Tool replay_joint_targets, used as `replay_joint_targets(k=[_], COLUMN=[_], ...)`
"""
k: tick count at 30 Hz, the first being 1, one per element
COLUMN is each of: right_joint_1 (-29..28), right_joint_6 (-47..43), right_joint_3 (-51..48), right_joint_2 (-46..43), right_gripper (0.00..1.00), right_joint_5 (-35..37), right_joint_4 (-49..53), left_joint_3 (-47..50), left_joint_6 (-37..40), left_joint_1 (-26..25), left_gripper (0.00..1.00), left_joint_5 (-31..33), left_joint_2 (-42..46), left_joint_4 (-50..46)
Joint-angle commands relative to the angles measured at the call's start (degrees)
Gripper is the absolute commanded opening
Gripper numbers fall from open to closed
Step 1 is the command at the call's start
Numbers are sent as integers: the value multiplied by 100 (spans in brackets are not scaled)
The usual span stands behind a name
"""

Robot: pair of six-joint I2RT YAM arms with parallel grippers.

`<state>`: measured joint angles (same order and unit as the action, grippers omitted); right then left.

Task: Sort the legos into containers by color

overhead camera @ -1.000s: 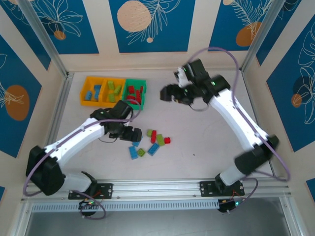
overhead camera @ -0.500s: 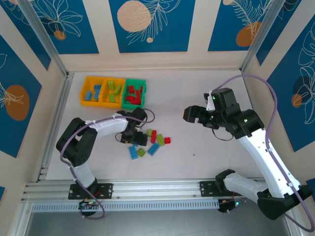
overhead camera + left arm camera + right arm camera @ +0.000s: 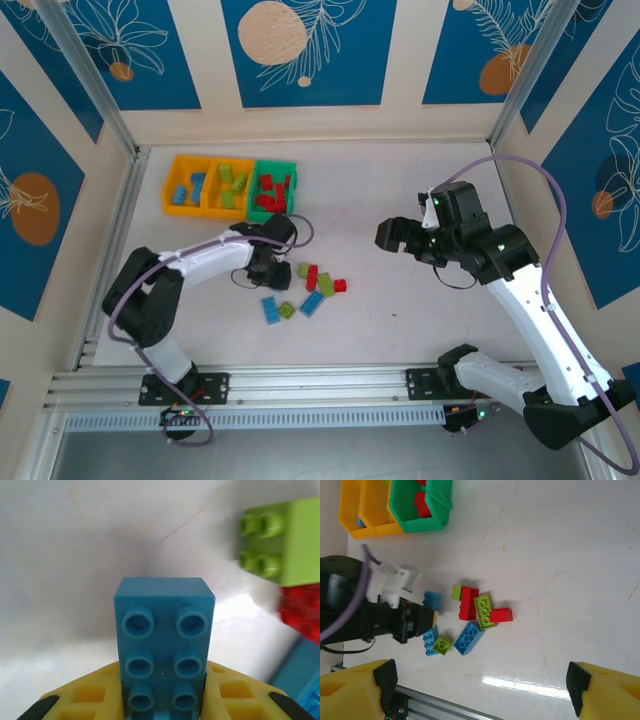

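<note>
The left claw (image 3: 264, 274) is clamped on a blue brick (image 3: 164, 645) at the left edge of the loose legos (image 3: 320, 285) on the bench (image 3: 400, 310); it sits much where it was a second ago, its arm now folded back. The right claw (image 3: 392, 235), jaws wide apart and holding nothing, has pulled away from the green bin (image 3: 275, 163) of the containers (image 3: 170, 190) at far left

Light blue brick (image 3: 164, 645), lime green brick (image 3: 277, 540) and red brick (image 3: 302, 612) on a white surface (image 3: 420, 330); two orange-yellow bins (image 3: 370, 505) beside a green bin (image 3: 400, 505); blue wall panels (image 3: 340, 60) carry pale leaf outlines and orange discs.
</note>
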<state>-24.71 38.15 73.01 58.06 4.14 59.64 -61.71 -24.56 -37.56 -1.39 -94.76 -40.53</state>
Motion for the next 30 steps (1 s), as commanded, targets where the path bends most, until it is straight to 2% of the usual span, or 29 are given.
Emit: replay_joint_targets(k=[1, 3, 7, 11, 14, 18, 22, 25, 30], right_joint_1=[35, 36, 62, 104, 116, 150, 194, 212, 229], right_joint_6=[131, 157, 181, 167, 176, 225, 204, 125, 224], right_joint_3=[-55, -67, -27, 137, 243, 282, 430, 600, 614], right_joint_2=[-15, 16, 204, 415, 462, 432, 481, 561, 619], right_gripper=[90, 90, 90, 90, 90, 90, 90, 90, 90], right_joint_5=[-67, -87, -171, -318, -307, -238, -260, -265, -308], right_joint_4=[-46, -128, -233, -185, -111, -73, -5, 52, -7], left_joint_3=[-448, -599, -1083, -2153, -2991, -4123, -5162, -5594, -5678], left_joint_6=[216, 181, 47, 142, 28, -167, -256, -263, -75], left_joint_1=[359, 856, 2279, 3445, 4031, 4415, 4520, 4617, 4648], left_gripper=[28, 28, 27, 26, 25, 29, 43, 55, 61], left_joint_5=[36, -290, -841, -888, -860, -767, -564, -515, -582], left_joint_2=[768, 1095, 1230, 336, -551, -1593, -2358, -2572, -2288], left_joint_4=[-292, -216, 39, -274, -505, -813, -1143, -1223, -1343])
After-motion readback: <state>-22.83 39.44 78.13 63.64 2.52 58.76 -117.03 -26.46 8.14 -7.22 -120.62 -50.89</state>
